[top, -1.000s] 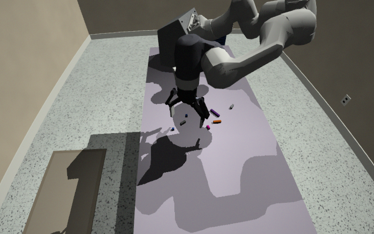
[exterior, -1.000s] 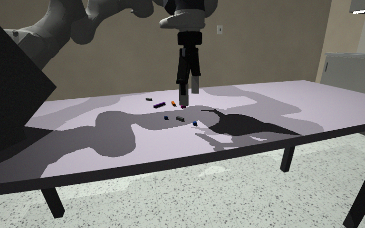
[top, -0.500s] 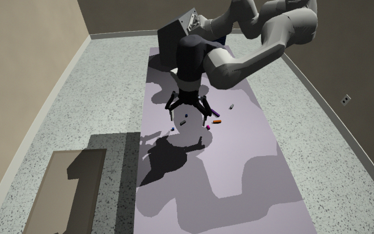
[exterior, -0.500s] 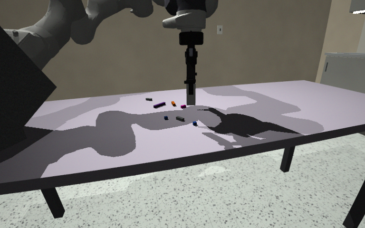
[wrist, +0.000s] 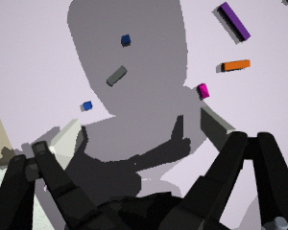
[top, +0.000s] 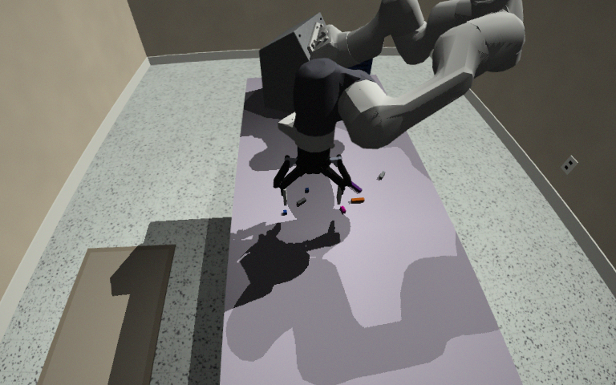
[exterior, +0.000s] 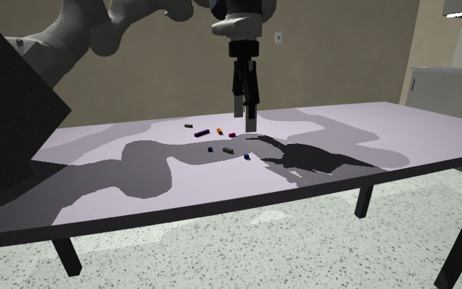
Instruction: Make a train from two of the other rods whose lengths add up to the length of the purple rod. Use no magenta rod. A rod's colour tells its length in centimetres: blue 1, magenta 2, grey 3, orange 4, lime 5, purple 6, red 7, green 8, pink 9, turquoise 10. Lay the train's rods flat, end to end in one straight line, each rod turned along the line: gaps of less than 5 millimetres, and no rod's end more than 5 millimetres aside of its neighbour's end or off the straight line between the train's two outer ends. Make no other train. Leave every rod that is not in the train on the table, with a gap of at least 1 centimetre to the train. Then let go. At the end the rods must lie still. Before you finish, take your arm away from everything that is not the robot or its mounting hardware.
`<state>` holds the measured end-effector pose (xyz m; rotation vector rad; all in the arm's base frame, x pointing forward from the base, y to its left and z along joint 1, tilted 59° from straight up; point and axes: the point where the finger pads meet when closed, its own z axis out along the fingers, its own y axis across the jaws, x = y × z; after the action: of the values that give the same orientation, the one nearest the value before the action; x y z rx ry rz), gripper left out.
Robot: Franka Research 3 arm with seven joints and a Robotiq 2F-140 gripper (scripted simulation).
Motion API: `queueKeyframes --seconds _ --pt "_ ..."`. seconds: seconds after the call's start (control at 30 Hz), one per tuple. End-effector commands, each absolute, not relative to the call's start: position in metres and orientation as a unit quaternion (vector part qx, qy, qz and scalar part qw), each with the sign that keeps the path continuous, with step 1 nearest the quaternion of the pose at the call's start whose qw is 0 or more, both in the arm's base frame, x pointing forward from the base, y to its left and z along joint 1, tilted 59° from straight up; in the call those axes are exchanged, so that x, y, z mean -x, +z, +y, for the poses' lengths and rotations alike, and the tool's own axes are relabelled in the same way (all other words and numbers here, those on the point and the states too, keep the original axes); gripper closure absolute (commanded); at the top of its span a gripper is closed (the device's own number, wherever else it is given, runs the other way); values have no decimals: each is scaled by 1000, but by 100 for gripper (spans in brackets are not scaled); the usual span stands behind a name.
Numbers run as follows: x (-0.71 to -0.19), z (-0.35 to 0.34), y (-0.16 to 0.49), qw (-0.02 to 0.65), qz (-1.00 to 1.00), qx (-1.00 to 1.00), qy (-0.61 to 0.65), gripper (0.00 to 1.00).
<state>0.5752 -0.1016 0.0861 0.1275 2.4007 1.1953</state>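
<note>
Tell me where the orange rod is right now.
In the top view the orange rod lies flat on the table, right of the open tool, between the purple rod and the magenta rod.

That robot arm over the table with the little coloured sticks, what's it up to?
It is meant to line up two small rods end to end to match the purple rod. Nothing is lined up yet. Its claw hangs open and empty above the table. The two grey rods, which together would match it, lie apart. An orange rod, a magenta rod and two blue rods lie scattered nearby.
</note>
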Motion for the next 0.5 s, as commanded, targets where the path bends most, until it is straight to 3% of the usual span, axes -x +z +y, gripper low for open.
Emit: queueKeyframes --seconds 0.0,0.47 --pt "-577 -103 88 265 872 25 412 0" --pt "-581 -101 95 309 864 120 380 0"
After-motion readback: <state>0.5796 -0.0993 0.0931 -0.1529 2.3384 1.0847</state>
